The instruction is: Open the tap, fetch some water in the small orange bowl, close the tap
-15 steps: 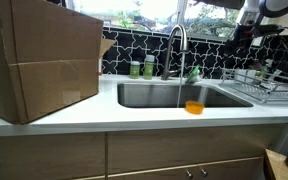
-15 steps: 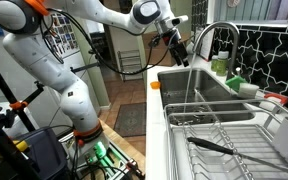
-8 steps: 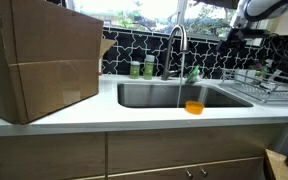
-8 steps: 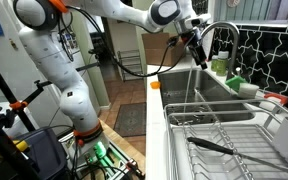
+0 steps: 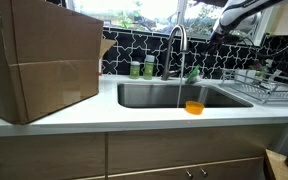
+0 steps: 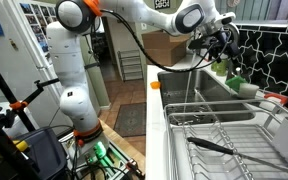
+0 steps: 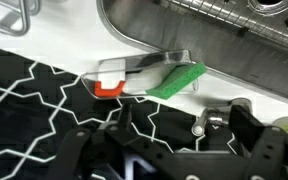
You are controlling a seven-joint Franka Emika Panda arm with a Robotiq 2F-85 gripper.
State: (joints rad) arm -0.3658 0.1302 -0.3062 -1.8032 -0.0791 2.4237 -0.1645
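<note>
above the back of the sink [image 5: 144, 96], my gripper [image 6: 224, 48], jaws spread wide and empty, has swung across to just beside the tap [image 5: 183, 50], so closing it looks next; the orange bowl [image 5: 193, 107] sits at the sink's front rim.

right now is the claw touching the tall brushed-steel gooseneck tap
Apart. In an exterior view, clear background shows between the claw and the tall brushed-steel gooseneck tap.

so the arm [image 5: 246, 10] swings left from over the front of the sink, and the pincer [image 6: 224, 48] now hangs right by the tap [image 5: 177, 45] spout
</note>
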